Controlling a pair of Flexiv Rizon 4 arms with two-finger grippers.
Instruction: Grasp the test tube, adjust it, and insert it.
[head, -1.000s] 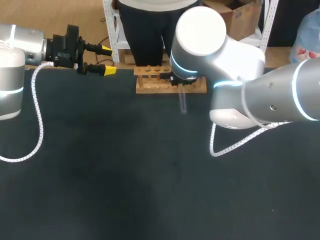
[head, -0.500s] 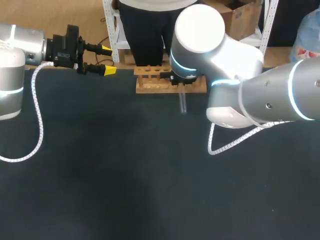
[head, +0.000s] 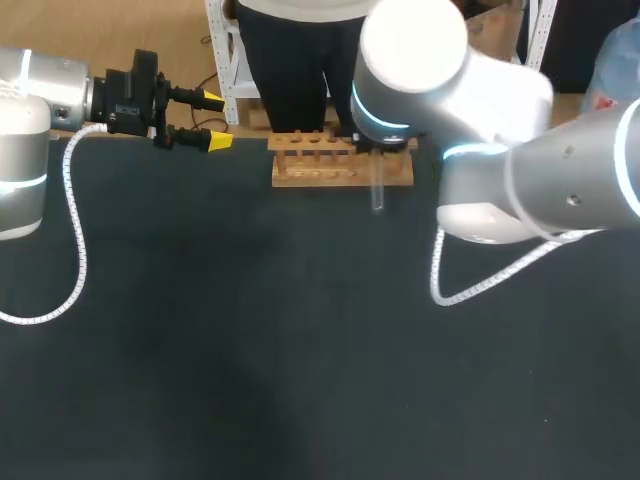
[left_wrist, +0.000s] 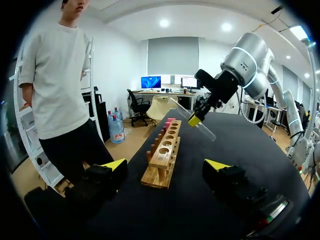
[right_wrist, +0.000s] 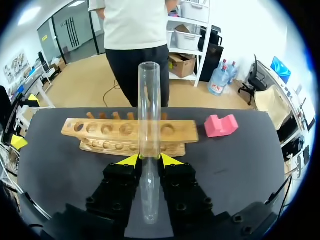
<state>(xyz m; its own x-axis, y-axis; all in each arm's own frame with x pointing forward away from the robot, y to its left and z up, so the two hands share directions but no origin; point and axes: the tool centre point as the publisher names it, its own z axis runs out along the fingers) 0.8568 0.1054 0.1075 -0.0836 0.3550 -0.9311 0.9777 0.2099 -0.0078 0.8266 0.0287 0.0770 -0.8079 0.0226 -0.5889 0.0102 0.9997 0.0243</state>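
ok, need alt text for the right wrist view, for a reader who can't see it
The right gripper is shut on a clear test tube, its yellow tips clamping the tube from both sides. Ahead of it on the black table lies a wooden rack with a row of holes, and a pink block sits beside the rack's end.

Head view — fixed overhead and set back, facing down on the counter (head: 200, 350) from a distance. Left wrist view: low over the counter, looking out past the left tool (left_wrist: 166, 165). Right wrist view: close in, looking out over the right tool (right_wrist: 150, 160). All three share the wooden rack (head: 340, 172) — ahead of both tools — and the test tube (head: 377, 190).
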